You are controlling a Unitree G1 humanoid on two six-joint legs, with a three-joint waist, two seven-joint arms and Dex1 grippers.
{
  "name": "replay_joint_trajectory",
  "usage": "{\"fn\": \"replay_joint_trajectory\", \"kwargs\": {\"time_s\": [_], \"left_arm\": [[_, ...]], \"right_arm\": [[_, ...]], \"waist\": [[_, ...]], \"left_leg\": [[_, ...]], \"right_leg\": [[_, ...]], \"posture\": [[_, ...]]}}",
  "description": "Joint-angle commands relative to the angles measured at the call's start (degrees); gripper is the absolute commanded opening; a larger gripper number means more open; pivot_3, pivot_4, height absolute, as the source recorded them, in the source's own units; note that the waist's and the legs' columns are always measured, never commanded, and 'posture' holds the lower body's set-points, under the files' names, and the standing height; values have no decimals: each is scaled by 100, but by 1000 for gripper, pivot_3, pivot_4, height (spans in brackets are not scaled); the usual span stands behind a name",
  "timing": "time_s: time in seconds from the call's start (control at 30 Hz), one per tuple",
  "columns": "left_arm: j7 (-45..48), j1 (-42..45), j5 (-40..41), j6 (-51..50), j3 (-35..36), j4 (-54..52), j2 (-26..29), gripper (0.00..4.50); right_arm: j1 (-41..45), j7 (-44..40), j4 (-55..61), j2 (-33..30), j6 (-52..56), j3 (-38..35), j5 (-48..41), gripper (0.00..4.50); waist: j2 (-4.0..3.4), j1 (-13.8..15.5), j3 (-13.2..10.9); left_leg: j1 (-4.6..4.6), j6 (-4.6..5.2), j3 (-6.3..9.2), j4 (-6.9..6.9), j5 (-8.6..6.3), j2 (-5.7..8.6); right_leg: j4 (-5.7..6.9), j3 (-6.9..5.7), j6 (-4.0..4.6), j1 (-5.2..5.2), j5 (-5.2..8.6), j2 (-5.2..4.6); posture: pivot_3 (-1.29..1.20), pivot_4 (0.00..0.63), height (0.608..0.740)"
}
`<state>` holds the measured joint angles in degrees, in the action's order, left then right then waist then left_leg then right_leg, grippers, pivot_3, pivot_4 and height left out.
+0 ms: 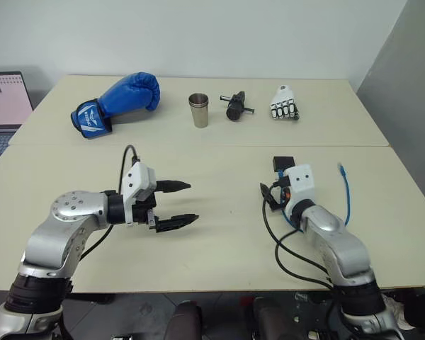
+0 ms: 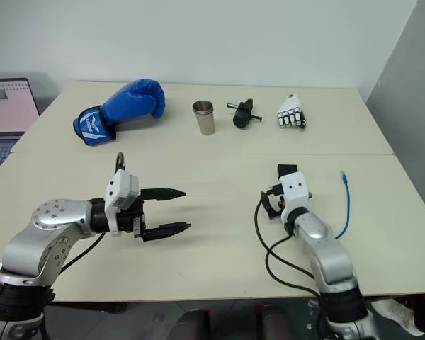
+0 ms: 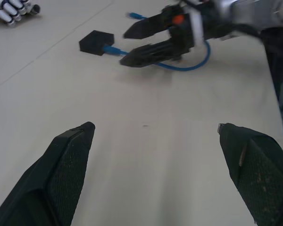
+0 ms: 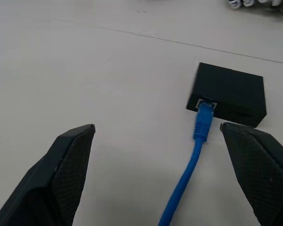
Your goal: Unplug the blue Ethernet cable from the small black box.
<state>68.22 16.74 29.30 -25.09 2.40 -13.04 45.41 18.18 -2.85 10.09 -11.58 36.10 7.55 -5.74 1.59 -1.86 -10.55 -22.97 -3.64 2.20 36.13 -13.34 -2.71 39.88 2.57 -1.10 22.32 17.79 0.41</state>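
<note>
The small black box [image 4: 230, 94] is seen at about one o'clock ahead of the right gripper [image 4: 158, 136], jaws apart. The blue Ethernet cable [image 4: 193, 160], apparently plugged in, trails back between them. The left gripper [image 1: 177, 204], also apart, is farther away.

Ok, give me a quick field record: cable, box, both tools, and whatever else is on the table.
cable: blue cable plugged into the box, other end lying loose on the table
box: small black box flat on the table, ahead of the right tool
right tool: right tool open, fingers short of the plug, holding nothing
left tool: left tool open, above the table, holding nothing
far side: boxing glove, steel cup, black cylinder tool, white robot hand
</note>
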Motion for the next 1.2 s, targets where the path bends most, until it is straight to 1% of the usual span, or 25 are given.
{"fn": "replay_joint_trajectory", "kwargs": {"time_s": [0.03,0.2,0.33,0.4,0.43,0.5,0.53,0.57,0.6,0.67,0.8,0.93,1.0,1.07,1.13,1.2], "left_arm": [[302,232,162,-73,-79,-166,154,4469],[291,476,79,-85,-181,-84,53,4469],[195,545,61,-121,-263,-140,-23,4469],[173,549,57,-140,-281,-174,-46,4500],[165,553,58,-147,-287,-184,-53,4500],[168,561,57,-152,-305,-183,-49,4500],[168,564,55,-156,-312,-184,-47,4500],[170,565,51,-155,-315,-179,-47,4500],[167,567,47,-161,-315,-176,-47,4500],[157,569,44,-173,-311,-172,-46,4500],[65,569,131,-306,-239,-143,-72,4500],[-40,550,170,-540,-183,-54,-40,4500],[-54,539,244,-663,-108,72,-35,4500],[-78,545,380,-851,-15,216,-48,4500],[-48,550,592,-1143,86,395,-39,4500],[-55,714,1097,-1779,311,691,-96,4500]], "right_arm": [[148,288,-296,220,-245,-109,255,4500],[163,438,-531,439,-308,-181,399,4500],[159,515,-644,617,-371,-350,349,4500],[173,520,-733,643,-422,-394,367,4135],[182,520,-778,645,-455,-406,383,4044],[210,512,-877,646,-520,-425,400,3510],[222,500,-911,637,-545,-425,412,3349],[232,492,-948,636,-575,-423,420,3074],[240,483,-981,633,-598,-423,425,2959],[254,457,-1039,618,-633,-419,434,2368],[277,392,-1102,593,-662,-407,459,1436],[298,164,-977,424,-748,-177,634,621],[298,-130,-828,194,-908,44,773,100],[293,-526,-660,-78,-1175,308,894,62],[244,-1302,-356,-703,-1988,795,1137,61],[208,-2100,-185,-1309,-2913,1093,1205,59]], "waist": [[0,-3,0],[0,-6,0],[0,-8,0],[0,-9,0],[0,-10,0],[0,-10,0],[0,-11,0],[0,-13,0],[0,-12,0],[0,-12,0],[0,-12,0],[0,-12,0],[0,-14,0],[-1,-14,0],[-1,-15,-1],[-12,-14,-8]], "left_leg": [[1,0,0,-2,0,-1],[2,0,0,-3,0,-1],[4,0,1,-3,0,-2],[3,0,0,-3,0,-2],[4,0,0,-3,0,-2],[4,0,1,-3,0,-1],[4,0,0,-2,0,-1],[4,0,1,-2,0,-1],[4,0,1,-2,0,-1],[4,0,1,-2,0,-1],[4,0,1,-2,0,-1],[4,0,1,-2,0,-1],[4,0,1,-2,0,-1],[3,0,1,-2,0,-1],[4,0,1,-2,0,-1],[2,1,-1,-1,0,1]], "right_leg": [[1,0,1,0,1,0],[2,0,3,0,0,1],[5,0,2,0,0,2],[5,0,3,0,0,2],[5,0,3,-1,0,2],[5,0,3,-1,0,2],[5,0,3,-1,0,2],[5,0,3,-1,0,2],[5,0,3,-1,0,2],[5,0,3,-1,0,2],[5,0,3,-1,0,2],[5,0,3,-1,0,2],[5,0,3,-1,0,2],[5,0,3,0,0,2],[5,-1,3,0,0,2],[3,-1,1,1,1,2]], "posture": [[0,150,740],[0,150,740],[0,150,740],[0,150,740],[0,150,740],[0,150,740],[0,150,740],[0,150,740],[0,150,740],[0,150,740],[0,150,740],[0,150,740],[0,150,740],[0,150,740],[0,150,740],[0,150,740]]}}
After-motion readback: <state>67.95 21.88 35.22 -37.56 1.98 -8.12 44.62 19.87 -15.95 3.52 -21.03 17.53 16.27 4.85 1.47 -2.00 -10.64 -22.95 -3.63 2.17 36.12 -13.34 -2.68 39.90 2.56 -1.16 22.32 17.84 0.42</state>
